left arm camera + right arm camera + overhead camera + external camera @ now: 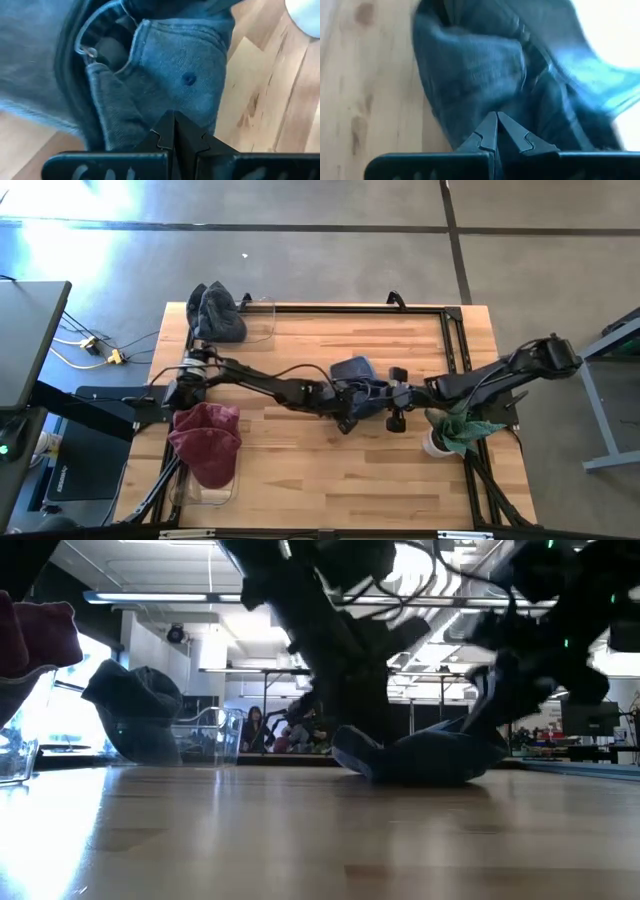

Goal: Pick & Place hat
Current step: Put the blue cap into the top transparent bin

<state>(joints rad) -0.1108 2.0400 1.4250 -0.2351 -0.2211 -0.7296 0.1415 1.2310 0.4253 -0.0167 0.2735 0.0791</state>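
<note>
Blue hat [357, 372] lies mid-table between both grippers. Left gripper [175, 131] clenched on hat fabric just ahead of its jaws; right gripper [496, 131] likewise pinches the opposite side. On either side of the left arm: grey hat [215, 312] and maroon hat [206, 438] in clear bins. Potted plant [455, 430] beside right arm. Low view: arms hide only the top of the hat.

Near table half [330, 470] open, potted plant [455, 432] blocks right side, maroon hat [206, 440] front-left, gray hat [215, 313] far-left
</note>
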